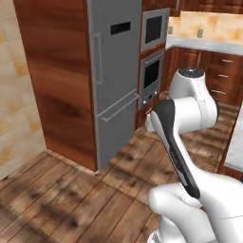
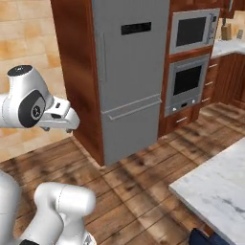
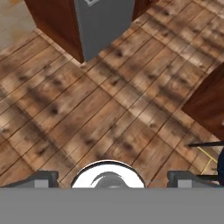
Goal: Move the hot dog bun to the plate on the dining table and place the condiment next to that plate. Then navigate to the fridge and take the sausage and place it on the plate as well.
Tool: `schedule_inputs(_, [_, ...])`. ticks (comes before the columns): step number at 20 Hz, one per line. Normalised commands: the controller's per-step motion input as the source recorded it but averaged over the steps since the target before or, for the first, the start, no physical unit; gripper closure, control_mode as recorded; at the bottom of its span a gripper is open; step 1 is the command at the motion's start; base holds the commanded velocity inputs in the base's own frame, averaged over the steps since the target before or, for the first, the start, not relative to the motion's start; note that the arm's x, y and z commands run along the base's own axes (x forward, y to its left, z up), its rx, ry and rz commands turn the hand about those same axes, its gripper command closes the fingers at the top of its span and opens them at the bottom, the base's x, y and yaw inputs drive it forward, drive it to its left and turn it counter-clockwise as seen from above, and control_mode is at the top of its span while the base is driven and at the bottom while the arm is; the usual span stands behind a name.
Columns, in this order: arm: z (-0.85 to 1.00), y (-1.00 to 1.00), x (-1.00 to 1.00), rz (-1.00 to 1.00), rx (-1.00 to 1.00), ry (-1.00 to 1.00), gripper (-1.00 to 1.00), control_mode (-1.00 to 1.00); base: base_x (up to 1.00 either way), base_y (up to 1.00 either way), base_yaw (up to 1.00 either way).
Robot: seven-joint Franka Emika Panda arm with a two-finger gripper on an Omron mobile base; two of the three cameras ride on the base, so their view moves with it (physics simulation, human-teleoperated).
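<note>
Two fingertips of hand [image 3: 112, 177] spread wide, empty, above wood floor [image 3: 87, 109]; fridge [image 2: 129, 76] closed.

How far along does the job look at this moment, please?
Nothing can be confirmed as done: the plate, bun and condiment are not visible here. In hand is the approach: the fridge stands ahead with both doors closed, and a corner of the dining table lies to the right. The gripper is open and empty above the wooden floor. Opening the fridge and moving the sausage remain.

One fridge [image 2: 127, 76], a built-in microwave and oven, and one marble dining table [image 2: 215, 191].
</note>
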Motion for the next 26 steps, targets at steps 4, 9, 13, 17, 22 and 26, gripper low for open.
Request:
schedule_inputs(4, [0.0, 0.0, 0.0, 0.0, 0.0, 0.0, -1.0, 1.0, 1.0, 0.0, 0.31])
schedule_inputs(9, [0.0, 0.0, 0.0, 0.0, 0.0, 0.0, -1.0, 1.0, 1.0, 0.27, 0.21])
schedule_inputs(13, [0.0, 0.0, 0.0, 0.0, 0.0, 0.0, -1.0, 1.0, 1.0, 0.27, 0.16])
schedule_inputs(17, [0.0, 0.0, 0.0, 0.0, 0.0, 0.0, -1.0, 1.0, 1.0, 0.0, 0.17])
schedule_inputs(22, [0.0, 0.0, 0.0, 0.0, 0.0, 0.0, -1.0, 1.0, 0.81, -0.23, 0.12])
schedule_inputs(26, [0.0, 0.0, 0.0, 0.0, 0.0, 0.0, -1.0, 1.0, 0.24, -0.09, -0.16])
